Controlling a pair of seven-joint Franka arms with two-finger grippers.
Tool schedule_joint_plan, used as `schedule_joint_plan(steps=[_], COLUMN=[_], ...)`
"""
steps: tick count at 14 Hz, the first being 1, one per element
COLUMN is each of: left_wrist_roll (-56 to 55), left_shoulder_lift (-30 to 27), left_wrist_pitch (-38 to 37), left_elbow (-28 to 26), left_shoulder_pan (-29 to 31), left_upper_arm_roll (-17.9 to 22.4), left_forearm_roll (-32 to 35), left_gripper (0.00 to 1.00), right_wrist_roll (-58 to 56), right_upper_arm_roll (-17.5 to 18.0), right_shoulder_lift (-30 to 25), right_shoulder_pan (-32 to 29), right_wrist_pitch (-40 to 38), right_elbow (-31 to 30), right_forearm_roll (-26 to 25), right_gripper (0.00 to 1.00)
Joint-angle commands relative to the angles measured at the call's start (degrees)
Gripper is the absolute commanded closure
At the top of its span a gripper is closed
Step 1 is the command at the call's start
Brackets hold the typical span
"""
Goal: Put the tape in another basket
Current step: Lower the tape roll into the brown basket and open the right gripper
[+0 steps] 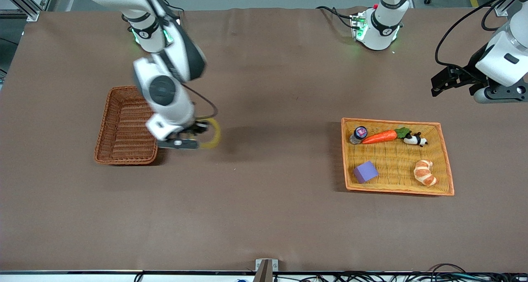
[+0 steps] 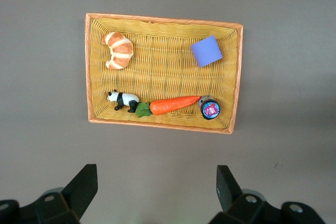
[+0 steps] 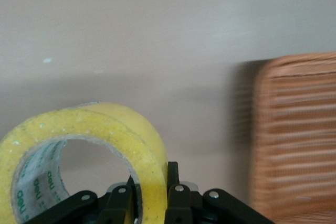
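We have the right gripper (image 1: 197,137) pinched on the tape roll's (image 1: 211,132) wall, just beside the dark wicker basket (image 1: 123,127). Drop remains. Left gripper (image 2: 156,187) waits wide above the yellow tray (image 2: 92,72). Brown cloth tabletop (image 1: 268,216), cables along its edge.

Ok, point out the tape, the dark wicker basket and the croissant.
tape (image 3: 105,129): right wrist view, yellow outer band.
basket (image 1: 121,129): front view, woven floor.
croissant (image 1: 425,172): front view, its middle.
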Motion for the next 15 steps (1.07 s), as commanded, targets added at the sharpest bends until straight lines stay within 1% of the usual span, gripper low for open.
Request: schedule_joint_plan(steps=[1,2,3,4,6,9,10,15], left_wrist_roll=[1.0,1.0,1.0,1.0,1.0,1.0,1.0,1.0], left_shoulder_lift=[-0.1,-0.1,-0.1,-0.1,-0.1,-0.1,-0.1,0.0], left_wrist_pitch=[-0.6,-0.6,-0.6,-0.6,-0.6,-0.6,-0.6,-0.5], left_elbow=[1.2,1.2,1.2,1.2,1.2,1.2,1.2,1.2], left_shoulder_pan=[0.0,-0.1,0.0,-0.1,-0.1,0.0,0.0,-0.1], left_upper_arm_roll=[-0.2,-0.2,-0.3,-0.3,-0.3,-0.3,-0.3,-0.3], left_forearm_roll=[-0.2,-0.2,-0.2,-0.2,-0.2,-0.2,-0.2,-0.2], left_gripper=[0.00,0.00,0.00,0.00,0.00,0.00,0.00,0.00], right_wrist_roll=[-15.3,-18.5,-21.4,-24.3,-29.9,-35.5,-37.0,-41.5], right_upper_arm_roll=[0.8,-0.1,-3.0,-4.8,-8.3,-12.0,-12.9,-14.3], right_shoulder_lift=[-8.1,-8.7,-8.8,-9.0,-9.6,-9.5,-9.5,-9.0], right_shoulder_pan=[-9.6,-11.1,-11.3,-11.3,-11.5,-11.6,-11.7,-12.5], right_wrist_pitch=[0.9,1.7,2.9,4.3,9.0,19.4,22.4,34.0], right_elbow=[-10.8,-13.3,-15.5,-17.7,-22.3,-29.1,-31.4,-38.1], right_forearm_roll=[-0.7,-1.0,-1.2,-1.3,-1.4,-1.4,-1.4,-1.4], right_gripper=[0.99,0.99,0.99,0.99,0.99,0.98,0.98,0.96])
